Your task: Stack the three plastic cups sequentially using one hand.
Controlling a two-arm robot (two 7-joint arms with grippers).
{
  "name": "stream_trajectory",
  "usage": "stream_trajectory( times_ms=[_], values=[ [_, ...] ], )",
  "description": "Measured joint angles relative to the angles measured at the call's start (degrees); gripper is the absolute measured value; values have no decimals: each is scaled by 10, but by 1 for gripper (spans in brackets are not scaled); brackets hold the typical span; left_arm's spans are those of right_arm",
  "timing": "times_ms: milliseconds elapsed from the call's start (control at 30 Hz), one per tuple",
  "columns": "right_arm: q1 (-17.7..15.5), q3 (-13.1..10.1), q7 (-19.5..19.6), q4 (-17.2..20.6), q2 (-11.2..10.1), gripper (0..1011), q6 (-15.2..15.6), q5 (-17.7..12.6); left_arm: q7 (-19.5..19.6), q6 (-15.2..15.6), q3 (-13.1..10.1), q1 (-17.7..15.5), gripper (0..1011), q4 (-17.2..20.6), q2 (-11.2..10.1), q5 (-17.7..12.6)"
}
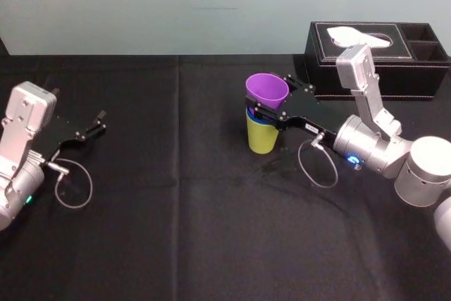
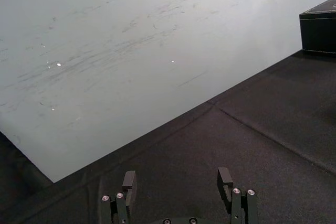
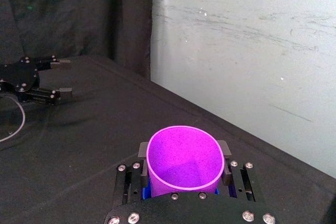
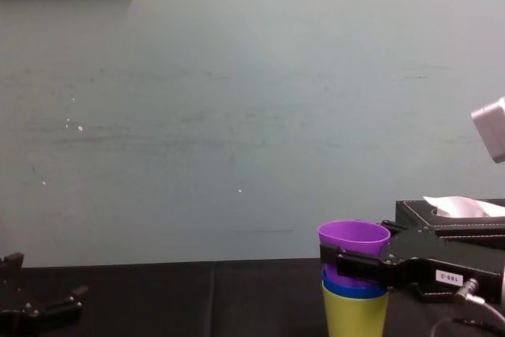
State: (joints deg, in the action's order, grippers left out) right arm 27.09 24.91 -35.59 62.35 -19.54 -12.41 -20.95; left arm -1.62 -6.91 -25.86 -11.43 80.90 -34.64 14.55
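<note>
Rests the left tool (image 1: pixel 99 122) low at the left of the black desk (image 1: pixel 176 216), fingers spread, gripping nothing. Reaches in from the right with the right tool (image 1: pixel 271 96), fingers pinching the purple cup (image 1: pixel 266 89) on both sides just under its rim. Holds that cup sunk into the blue cup (image 4: pixel 353 288) (only a thin band of blue showing), nested in turn in the yellow cup (image 1: pixel 262 139), upright on the desk right of the middle. Shows a black tissue box (image 1: pixel 384 61) farther back, near the stack but apart from it, by the pale wall.
</note>
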Motion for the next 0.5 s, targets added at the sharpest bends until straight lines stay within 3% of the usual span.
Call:
stream_trajectory(
  times_ms=[500],
  values=[
    [-3,-3,-1,-11,5,741,-1,1,0,0,0,0,1011,0,0,0]
  ],
)
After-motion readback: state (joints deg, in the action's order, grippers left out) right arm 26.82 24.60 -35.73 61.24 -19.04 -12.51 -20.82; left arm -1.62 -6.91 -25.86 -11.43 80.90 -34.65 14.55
